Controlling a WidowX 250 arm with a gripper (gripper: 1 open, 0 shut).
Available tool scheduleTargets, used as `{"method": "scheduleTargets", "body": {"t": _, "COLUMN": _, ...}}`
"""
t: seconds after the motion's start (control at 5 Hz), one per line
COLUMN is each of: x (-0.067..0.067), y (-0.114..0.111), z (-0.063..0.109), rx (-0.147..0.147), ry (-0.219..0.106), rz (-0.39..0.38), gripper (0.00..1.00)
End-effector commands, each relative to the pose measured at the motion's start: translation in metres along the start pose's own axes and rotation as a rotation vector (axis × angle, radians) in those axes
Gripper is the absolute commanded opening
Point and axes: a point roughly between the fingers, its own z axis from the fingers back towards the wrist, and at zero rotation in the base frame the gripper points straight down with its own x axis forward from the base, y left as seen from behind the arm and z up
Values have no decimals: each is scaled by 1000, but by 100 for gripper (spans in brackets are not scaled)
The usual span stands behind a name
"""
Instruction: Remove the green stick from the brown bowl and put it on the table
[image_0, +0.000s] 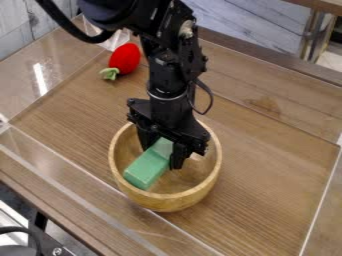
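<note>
1. Camera view, general layout. A single black arm reaches down from the upper left of the picture, and its gripper (170, 143) points straight down into the brown bowl (201, 188), which rests on the table (267, 110) near the front edge.

2. Camera view, state of the tool. The jaws are clamped on the upper end of the green stick (150, 165); no gap shows between the fingers and the block.

3. Camera view, place of the task's thing. The green stick lies inside the bowl's rim. Its upper end is in the gripper and its lower end points toward the bowl's near-left wall. Whether that lower end touches the bowl floor cannot be told.

4. Camera view, the deciding relation. The stick's long axis runs on a slant from the gripper down to the lower left, so most of its length hangs to one side of the grip and below rim level. By judgement, the free end must rise above the near-left wall before any sideways travel, or it may catch the rim and drag the bowl.

5. Camera view, surroundings. A red strawberry toy (124, 58) lies well apart at the upper left. Bare tabletop right of the bowl looks suited for the set-down.
</note>
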Motion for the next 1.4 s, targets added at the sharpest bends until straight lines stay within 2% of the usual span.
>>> {"method": "scheduleTargets", "body": {"t": 0.0, "x": 10, "y": -4, "z": 16, "rx": 2, "ry": -69, "rz": -21, "gripper": 0}}
{"method": "scheduleTargets", "body": {"t": 0.4, "x": 11, "y": -12, "z": 24, "rx": 3, "ry": -96, "rz": -48, "gripper": 0}}
{"method": "scheduleTargets", "body": {"t": 0.6, "x": 7, "y": -25, "z": 30, "rx": 7, "ry": -105, "rz": 10, "gripper": 0}}
{"method": "scheduleTargets", "body": {"t": 0.8, "x": 5, "y": -45, "z": 36, "rx": 5, "ry": -111, "rz": 71, "gripper": 0}}
{"method": "scheduleTargets", "body": {"t": 1.0, "x": 13, "y": -79, "z": 43, "rx": -13, "ry": -105, "rz": 120, "gripper": 0}}
{"method": "scheduleTargets", "body": {"t": 1.2, "x": 19, "y": -110, "z": 43, "rx": -32, "ry": -90, "rz": 140, "gripper": 0}}
